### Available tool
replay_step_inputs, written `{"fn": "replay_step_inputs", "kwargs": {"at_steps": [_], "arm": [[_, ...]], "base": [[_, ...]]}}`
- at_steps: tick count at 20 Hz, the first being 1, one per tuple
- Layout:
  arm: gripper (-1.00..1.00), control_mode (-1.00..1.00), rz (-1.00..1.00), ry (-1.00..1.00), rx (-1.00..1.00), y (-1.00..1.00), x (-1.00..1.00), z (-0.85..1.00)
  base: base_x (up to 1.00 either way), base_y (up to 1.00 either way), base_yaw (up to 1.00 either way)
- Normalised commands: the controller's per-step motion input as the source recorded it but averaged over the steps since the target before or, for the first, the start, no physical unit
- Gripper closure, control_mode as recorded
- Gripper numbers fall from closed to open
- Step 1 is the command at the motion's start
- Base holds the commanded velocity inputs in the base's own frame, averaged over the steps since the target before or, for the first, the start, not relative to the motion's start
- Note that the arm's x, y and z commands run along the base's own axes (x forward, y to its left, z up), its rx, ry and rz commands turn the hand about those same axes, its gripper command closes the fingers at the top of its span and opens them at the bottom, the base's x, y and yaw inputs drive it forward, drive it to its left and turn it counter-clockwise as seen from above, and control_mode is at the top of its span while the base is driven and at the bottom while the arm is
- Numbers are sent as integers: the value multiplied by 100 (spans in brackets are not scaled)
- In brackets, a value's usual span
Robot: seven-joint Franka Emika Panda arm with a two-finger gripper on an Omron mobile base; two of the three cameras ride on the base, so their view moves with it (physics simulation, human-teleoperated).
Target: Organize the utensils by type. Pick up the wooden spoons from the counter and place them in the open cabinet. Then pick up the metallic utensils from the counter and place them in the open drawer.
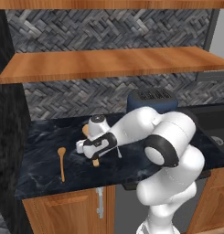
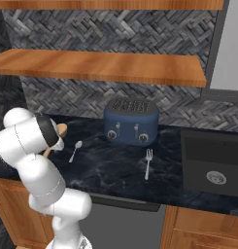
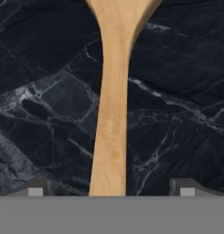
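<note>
Gripper (image 3: pixel 111 187): hanging low over the counter (image 3: pixel 45 100) with its jaws standing wide apart and nothing between the pads.
Large wooden spoon (image 3: pixel 114 105): lying flat on the counter directly under the gripper, its handle passing midway between the two fingertips (image 3: pixel 40 186), touching neither.
Spoon axis: in the hand view the handle is running straight away from the gripper, widening toward the bowl at the far end.
Left base view: the hand (image 1: pixel 98 142) is covering most of the large wooden spoon (image 1: pixel 95 161), whose handle end is peeking out beneath; the smaller wooden spoon (image 1: pixel 62 162) is lying well apart to the hand's left, bowl pointing away toward the wall.
Right base view: the metal spoon (image 2: pixel 75 151) is lying just past the arm, handle toward the counter edge; a fork (image 2: pixel 148 163) is resting farther right, and a blue toaster (image 2: pixel 130 121) is standing behind both.
</note>
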Motion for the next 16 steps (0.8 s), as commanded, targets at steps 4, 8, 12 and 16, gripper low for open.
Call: {"fn": "replay_step_inputs", "kwargs": {"at_steps": [4,8,12,16], "arm": [[-100,-100,0,0,0,11,23,-8],[-100,-100,0,0,0,3,18,-15],[-100,-100,0,0,0,0,7,-19],[100,-100,0,-1,0,0,-5,-10]], "base": [[0,0,0],[0,0,0],[0,0,0],[0,0,0]]}}
